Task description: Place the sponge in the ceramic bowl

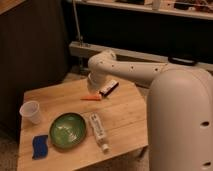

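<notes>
1 gripper (pixel 99 86) over the table (pixel 125 114), its state untellable; sponge (pixel 40 146) beside ceramic bowl (pixel 67 131)

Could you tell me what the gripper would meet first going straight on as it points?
Over the table, the gripper points down; probably the orange item first, though depth is unclear.
</notes>
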Motion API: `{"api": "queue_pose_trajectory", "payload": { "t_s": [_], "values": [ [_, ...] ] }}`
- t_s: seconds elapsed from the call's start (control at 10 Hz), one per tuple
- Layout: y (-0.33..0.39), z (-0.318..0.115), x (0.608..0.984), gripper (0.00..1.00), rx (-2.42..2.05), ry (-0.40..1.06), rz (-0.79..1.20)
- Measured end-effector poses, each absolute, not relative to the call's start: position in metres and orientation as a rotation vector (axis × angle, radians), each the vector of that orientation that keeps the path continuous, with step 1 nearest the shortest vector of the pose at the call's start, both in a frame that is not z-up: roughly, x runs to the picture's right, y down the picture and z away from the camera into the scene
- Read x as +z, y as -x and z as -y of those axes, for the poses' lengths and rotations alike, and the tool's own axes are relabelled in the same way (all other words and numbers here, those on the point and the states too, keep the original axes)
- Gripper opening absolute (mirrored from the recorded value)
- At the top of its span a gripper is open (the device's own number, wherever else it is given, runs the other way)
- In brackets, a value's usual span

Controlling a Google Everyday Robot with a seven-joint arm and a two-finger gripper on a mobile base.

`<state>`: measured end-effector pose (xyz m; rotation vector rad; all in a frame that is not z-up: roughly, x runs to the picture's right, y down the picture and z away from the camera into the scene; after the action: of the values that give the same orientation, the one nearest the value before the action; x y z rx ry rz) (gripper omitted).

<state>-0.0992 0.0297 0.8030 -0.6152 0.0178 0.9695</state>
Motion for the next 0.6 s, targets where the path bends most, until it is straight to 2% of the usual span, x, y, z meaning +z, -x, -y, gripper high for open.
{"api": "queue_pose_trajectory", "payload": {
  "t_s": [0.4, 0.6],
  "values": [
    [0.157, -0.089, 0.753, 0.04, 0.807, 0.644, 0.016],
    [0.196, -0.117, 0.729, 0.11, 0.718, 0.669, 0.047]
  ]
}}
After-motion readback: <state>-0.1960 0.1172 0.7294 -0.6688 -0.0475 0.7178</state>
